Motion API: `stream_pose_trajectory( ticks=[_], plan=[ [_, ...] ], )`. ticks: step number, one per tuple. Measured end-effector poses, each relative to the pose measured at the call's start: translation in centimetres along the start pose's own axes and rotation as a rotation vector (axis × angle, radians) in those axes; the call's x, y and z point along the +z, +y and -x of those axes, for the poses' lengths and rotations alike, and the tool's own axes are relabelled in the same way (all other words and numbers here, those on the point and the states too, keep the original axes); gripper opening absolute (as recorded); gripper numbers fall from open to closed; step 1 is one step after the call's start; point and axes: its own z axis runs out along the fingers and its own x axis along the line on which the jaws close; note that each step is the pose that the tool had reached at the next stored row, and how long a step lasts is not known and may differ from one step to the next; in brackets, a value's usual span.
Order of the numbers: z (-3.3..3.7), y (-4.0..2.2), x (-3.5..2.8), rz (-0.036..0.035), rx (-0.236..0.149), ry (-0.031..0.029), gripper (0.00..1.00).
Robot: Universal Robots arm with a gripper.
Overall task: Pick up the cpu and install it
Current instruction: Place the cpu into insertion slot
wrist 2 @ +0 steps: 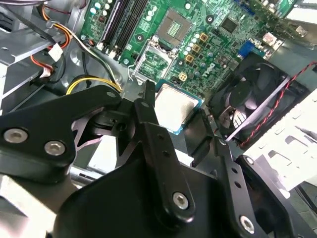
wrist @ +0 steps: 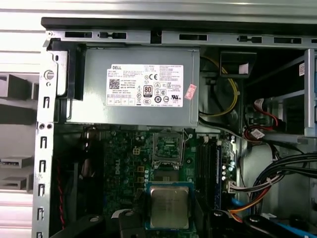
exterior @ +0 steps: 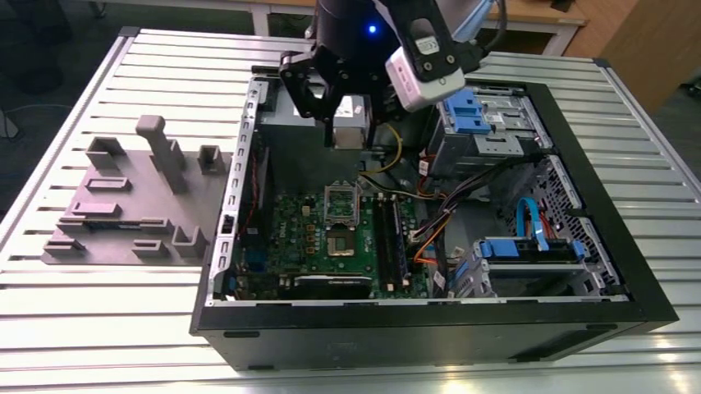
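The cpu [exterior: 348, 129], a small silver-topped square chip, hangs in the air inside the open computer case, with my gripper [exterior: 350, 135] shut on it. Both wrist views show the cpu [wrist 2: 173, 106] [wrist: 169, 207] held between the black fingers [wrist 2: 147, 106] by its edges. It is above the green motherboard [exterior: 318, 246], near the power-supply box [exterior: 294, 123]. The metal socket frame [exterior: 341, 220] [wrist: 166, 157] with its dark centre lies open on the board, below and in front of the chip in the exterior view. The socket [wrist 2: 173, 22] looks unfilled.
A mauve-grey tray with raised blocks [exterior: 121, 205] lies on the slatted table at the exterior view's left. Inside the case are a black fan [wrist 2: 252, 99], memory slots [wrist: 217, 171], bundled cables [exterior: 438, 213] and blue drive cages [exterior: 482, 115] at the exterior view's right.
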Motion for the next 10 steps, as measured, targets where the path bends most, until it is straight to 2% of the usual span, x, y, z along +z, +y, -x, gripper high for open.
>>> stream_pose_trajectory(
  ticks=[10],
  plan=[
    [0.03, -0.08, 1.5, -0.0003, 0.004, -0.0001, 0.47]
  ],
)
